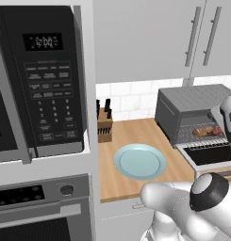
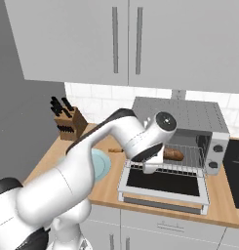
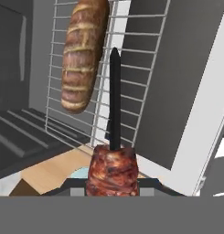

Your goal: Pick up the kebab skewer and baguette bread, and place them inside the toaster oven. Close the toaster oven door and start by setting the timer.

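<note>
Tool (image 3: 112, 192): clamped on the kebab skewer (image 3: 114, 137), poised at the toaster oven (image 2: 189, 117) mouth. Baguette bread (image 3: 83, 55): already on rack. Outstanding: skewer release, toaster oven door (image 2: 162, 183) closing, timer.

- You have the toaster oven (image 2: 189, 124) on the counter (image 1: 136, 129), its door (image 2: 165, 184) dropped open in front.
- The baguette (image 2: 172, 155) lies on the rack (image 2: 187, 158) inside.
- Left of the oven sits the plate (image 1: 139, 161), the knife block (image 1: 104, 123) behind it by the wall.
- The microwave (image 1: 41, 80) stands further left.
</note>
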{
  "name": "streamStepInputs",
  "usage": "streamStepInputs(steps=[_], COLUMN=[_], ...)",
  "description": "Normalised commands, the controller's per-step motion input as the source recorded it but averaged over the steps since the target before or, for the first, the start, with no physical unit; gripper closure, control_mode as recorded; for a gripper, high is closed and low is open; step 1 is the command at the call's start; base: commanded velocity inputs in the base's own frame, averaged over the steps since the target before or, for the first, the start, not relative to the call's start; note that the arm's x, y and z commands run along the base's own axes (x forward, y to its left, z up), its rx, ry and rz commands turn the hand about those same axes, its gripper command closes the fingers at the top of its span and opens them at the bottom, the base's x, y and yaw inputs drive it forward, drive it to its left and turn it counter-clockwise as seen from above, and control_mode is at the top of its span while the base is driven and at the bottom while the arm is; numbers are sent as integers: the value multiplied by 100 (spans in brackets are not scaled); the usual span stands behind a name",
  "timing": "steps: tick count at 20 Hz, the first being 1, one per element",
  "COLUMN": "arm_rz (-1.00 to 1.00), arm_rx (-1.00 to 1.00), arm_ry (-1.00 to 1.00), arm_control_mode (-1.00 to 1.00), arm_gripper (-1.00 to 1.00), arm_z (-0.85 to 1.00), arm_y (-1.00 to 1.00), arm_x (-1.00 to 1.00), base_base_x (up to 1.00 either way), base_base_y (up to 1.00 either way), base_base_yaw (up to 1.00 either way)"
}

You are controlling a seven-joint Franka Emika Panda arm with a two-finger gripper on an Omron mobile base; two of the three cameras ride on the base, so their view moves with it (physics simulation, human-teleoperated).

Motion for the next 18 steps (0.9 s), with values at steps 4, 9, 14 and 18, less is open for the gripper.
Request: streamStepInputs(steps=[4, 9, 14, 18], arm_rz=[-1, -8, -10, -9], arm_rx=[0, 1, 3, 1], arm_ry=[-12, -18, -14, -8], arm_control_mode=[-100, -100, -100, -100], arm_gripper=[100, 100, 100, 100], arm_z=[-23, -30, -14, -3], arm_y=[-13, -11, -29, -41], arm_x=[11, 39, 34, 22], base_base_x=[0, 0, 0, 0], base_base_y=[0, 0, 0, 0], base_base_yaw=[0, 0, 0, 0])
